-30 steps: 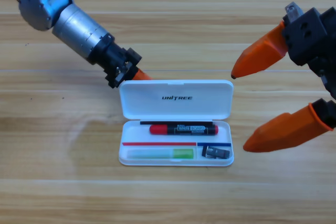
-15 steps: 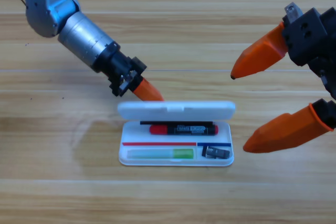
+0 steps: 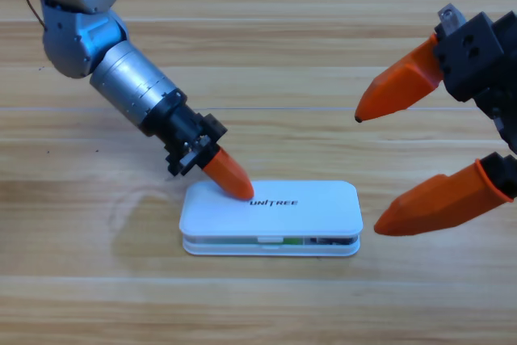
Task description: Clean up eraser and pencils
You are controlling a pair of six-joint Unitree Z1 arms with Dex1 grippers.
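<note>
Eraser and pencils sit inside the white case, mostly hidden now; only a sliver of green and a dark bit show through the narrow front gap between lid and base, so neither can be pinpointed. Left gripper comes in from the upper left, orange tip resting on the lid's upper-left area just beside the printed logo, pressing downward; jaws look brought together into one point with nothing held between them. The lid lies nearly flat over the base, but a thin gap shows along the front edge, so the case looks not fully latched. Right gripper waits at the right edge, jaws spread wide, empty, near the case's right end but apart from it. Wooden table under everything. Step in hand, as judged: final closing of the case, contents already stowed, task near its end. Next move likely calls for a firm downward push nearer the lid's front edge to snap it shut, then lifting away. Risk: pressing off-centre at the left could tip or slide the case on the smooth wood instead of latching it.
</note>
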